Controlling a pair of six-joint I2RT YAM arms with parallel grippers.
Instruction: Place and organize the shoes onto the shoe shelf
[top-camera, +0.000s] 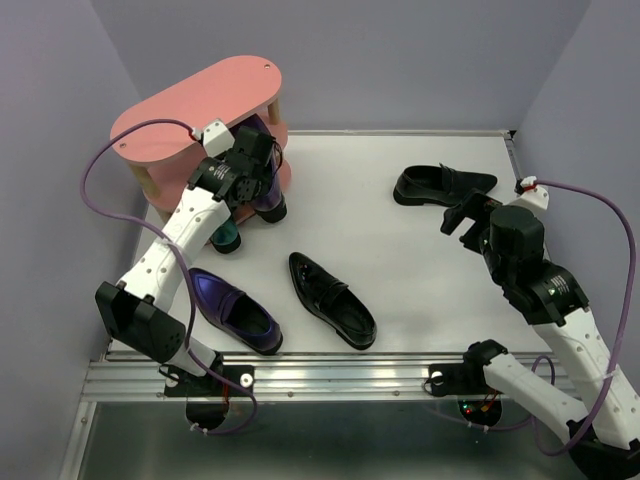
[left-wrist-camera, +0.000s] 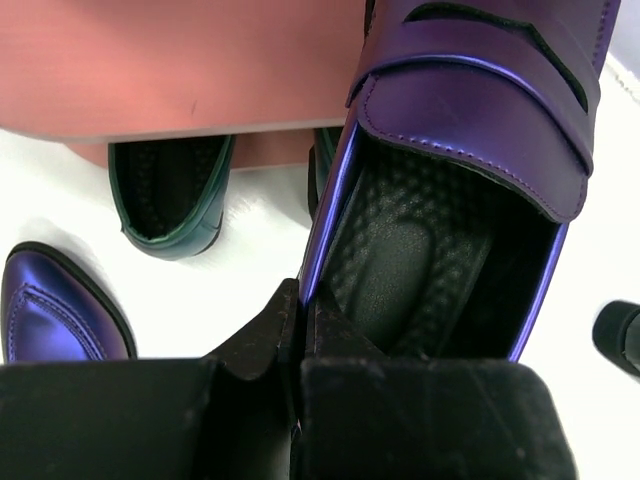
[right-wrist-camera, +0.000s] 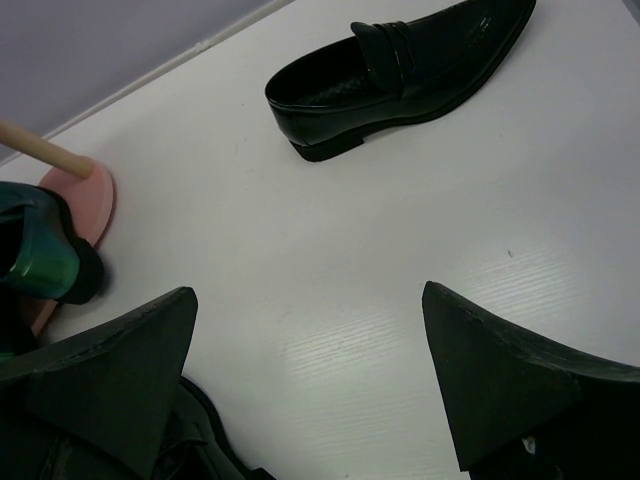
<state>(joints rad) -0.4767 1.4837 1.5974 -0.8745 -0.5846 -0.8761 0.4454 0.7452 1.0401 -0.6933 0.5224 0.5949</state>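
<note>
- My left claw (left-wrist-camera: 300, 305) is pinched tight on the side wall of a purple loafer (left-wrist-camera: 450, 150), by the heel opening.
- The held loafer's toe points in at the shoe shelf (top-camera: 200, 100), at its front, high up. My arm hides the toe, so I can't tell if it sits on a board.
- The shoe shelf stands in the far left corner of the worktop (top-camera: 420, 270).
- A green shoe (left-wrist-camera: 170, 200) is lower down than the held loafer, its toe end hidden under a pink shelf board and its heel sticking out.
- A second purple loafer (top-camera: 235, 312) lies in front of the shelf, well apart from it.
- A black loafer (top-camera: 332, 300) lies near that one, on the side away from the shelf.
- My right claw (right-wrist-camera: 305, 300) gapes wide with nothing in it, over the worktop well right of the shelf.
- Another black shoe (right-wrist-camera: 400, 70) lies just past that claw, far across from the shelf.
</note>
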